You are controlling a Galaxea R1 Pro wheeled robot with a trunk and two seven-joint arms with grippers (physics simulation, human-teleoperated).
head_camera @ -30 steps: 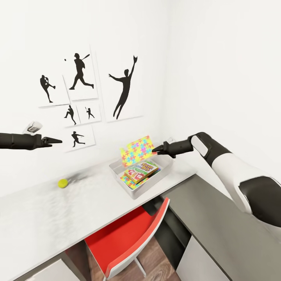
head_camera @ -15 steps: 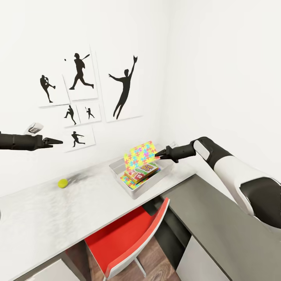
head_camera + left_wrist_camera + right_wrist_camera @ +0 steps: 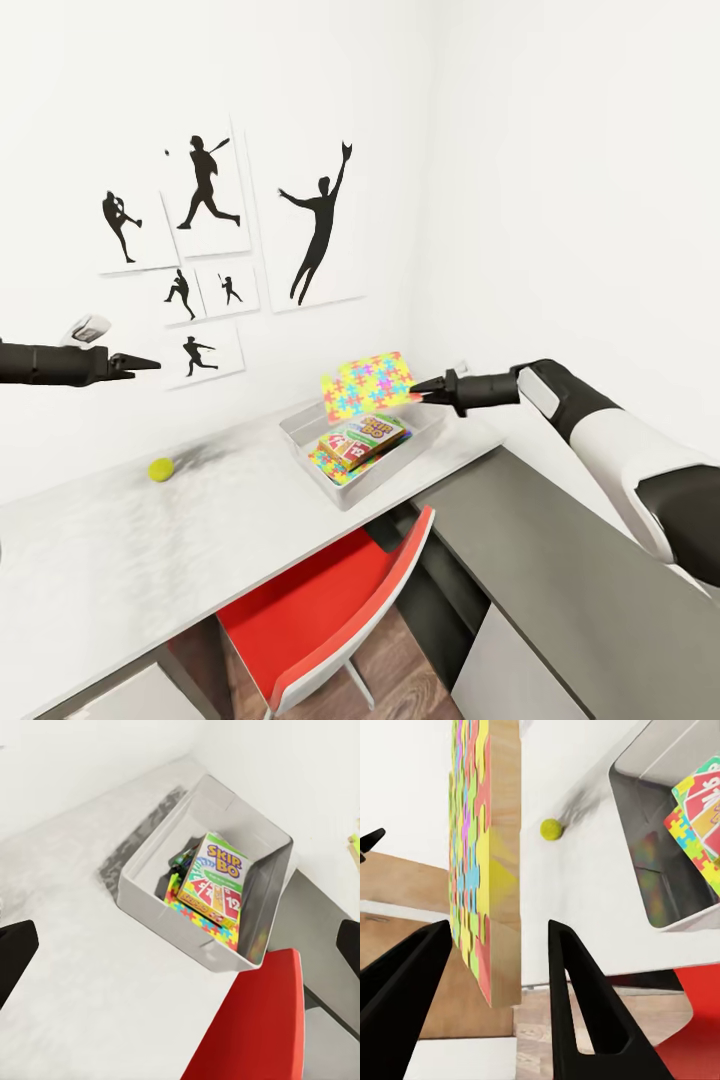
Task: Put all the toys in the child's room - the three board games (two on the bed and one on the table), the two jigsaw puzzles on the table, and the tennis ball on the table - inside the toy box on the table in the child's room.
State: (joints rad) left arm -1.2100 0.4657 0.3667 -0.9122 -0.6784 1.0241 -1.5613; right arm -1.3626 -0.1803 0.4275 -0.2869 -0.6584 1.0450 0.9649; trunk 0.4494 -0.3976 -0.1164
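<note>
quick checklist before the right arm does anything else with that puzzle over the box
1. Jigsaw puzzle over the toy box: ok, in the air, tilted, above its far side.
2. Right gripper holding it: ok, the puzzle is between its fingers.
3. Room in the box: ok, SKIP-BO box lies on the other puzzle with bare floor beside.
4. Tennis ball boxed: not ok, lying on the table.
5. Left gripper free: ok, open and empty.
</note>
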